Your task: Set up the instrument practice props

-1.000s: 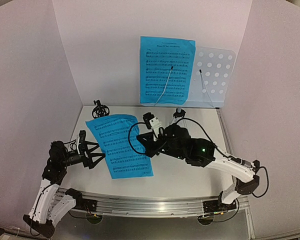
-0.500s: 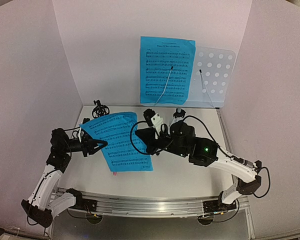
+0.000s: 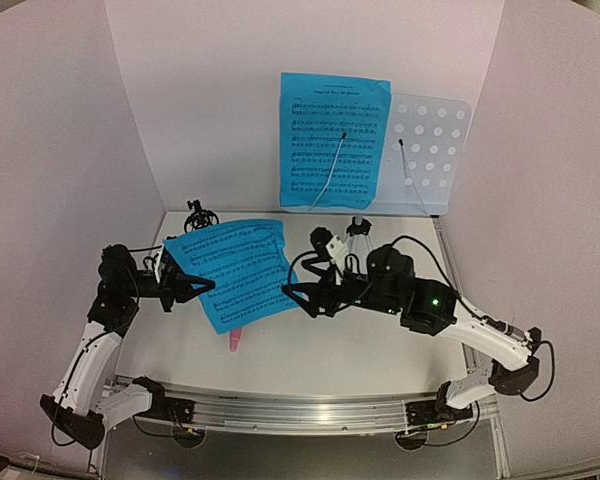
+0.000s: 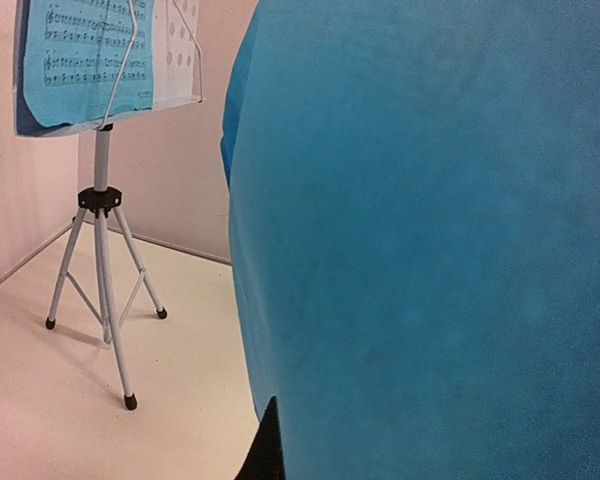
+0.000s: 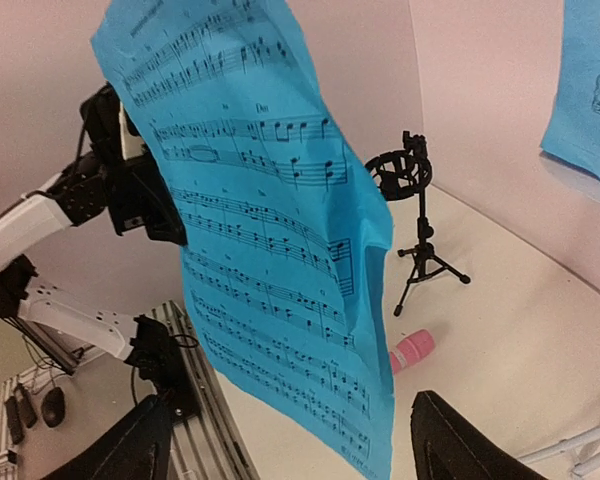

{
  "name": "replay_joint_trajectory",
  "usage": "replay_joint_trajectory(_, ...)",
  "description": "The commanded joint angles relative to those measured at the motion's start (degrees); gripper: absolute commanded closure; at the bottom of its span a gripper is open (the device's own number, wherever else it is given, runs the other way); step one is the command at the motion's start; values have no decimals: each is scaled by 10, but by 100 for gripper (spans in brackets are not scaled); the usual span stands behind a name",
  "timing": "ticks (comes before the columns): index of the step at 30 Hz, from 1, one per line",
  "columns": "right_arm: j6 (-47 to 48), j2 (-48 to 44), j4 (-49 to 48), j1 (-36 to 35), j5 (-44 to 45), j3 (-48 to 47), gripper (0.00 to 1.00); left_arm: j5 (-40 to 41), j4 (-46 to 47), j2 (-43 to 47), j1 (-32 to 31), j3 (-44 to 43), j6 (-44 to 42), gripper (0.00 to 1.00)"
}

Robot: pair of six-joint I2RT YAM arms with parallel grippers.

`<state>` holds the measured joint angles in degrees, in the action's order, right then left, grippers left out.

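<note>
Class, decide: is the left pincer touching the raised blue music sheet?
Touching. The top view shows the left pincer shut on the raised blue music sheet's left edge; the left wrist view shows a fingertip against it.

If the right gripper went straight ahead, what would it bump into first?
Most likely the blue music sheet held by the left gripper; it hangs just ahead of the right gripper.

Got my left arm (image 3: 88, 352) folded with the elbow low and the left gripper (image 3: 202, 287) pointing inward, pinched tight on the blue music sheet (image 3: 235, 270), while my right arm (image 3: 480, 335) stretches low across toward it, right gripper (image 3: 295, 295) spread wide.
</note>
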<state>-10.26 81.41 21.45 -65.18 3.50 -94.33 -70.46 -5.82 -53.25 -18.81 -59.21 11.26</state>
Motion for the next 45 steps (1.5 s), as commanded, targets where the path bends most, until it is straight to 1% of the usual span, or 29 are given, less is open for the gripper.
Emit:
replay_joint_trajectory(1,6,-51,-2,4,-72,-1,18,-45,-89,-20,-5,-53,-116,100)
replay_joint_trajectory(5,19,4,68,17,-77,-71,16,-61,-119,-30,-12,-75,-163,100)
replay_joint_trajectory(7,18,36,91,39,-102,-110,15,-68,-154,-33,-16,-89,-196,100)
replay_joint_trajectory(10,17,68,95,75,-153,-149,15,-70,-190,-38,-22,-101,-222,100)
replay_joint_trajectory(15,18,116,96,97,-224,-201,16,-67,-187,-40,-30,-103,-227,100)
replay_joint_trajectory(17,18,129,94,100,-258,-211,26,-67,-185,-44,-31,-105,-225,100)
replay_joint_trajectory(19,17,135,94,105,-295,-215,41,-64,-177,-49,-32,-103,-209,100)
replay_joint_trajectory(22,11,126,93,114,-352,-198,49,-48,-162,-60,-32,-105,-168,100)
replay_joint_trajectory(23,8,119,92,117,-360,-188,54,-39,-161,-65,-32,-106,-159,100)
replay_joint_trajectory(25,0,107,90,122,-363,-168,69,-25,-162,-75,-31,-107,-145,100)
replay_joint_trajectory(27,-6,97,90,125,-363,-154,80,-21,-156,-80,-32,-107,-138,100)
replay_joint_trajectory(29,-9,85,91,128,-360,-139,89,-20,-138,-82,-32,-105,-122,100)
replay_joint_trajectory(32,-10,64,91,137,-348,-116,92,-15,-128,-86,-32,-107,-118,100)
replay_joint_trajectory(36,-9,32,91,151,-332,-92,100,-13,-124,-89,-31,-108,-118,100)
replay_joint_trajectory(42,-12,8,92,160,-317,-79,100,-13,-129,-94,-31,-113,-122,100)
replay_joint_trajectory(45,-15,12,92,160,-314,-82,100,-14,-120,-95,-31,-117,-123,100)
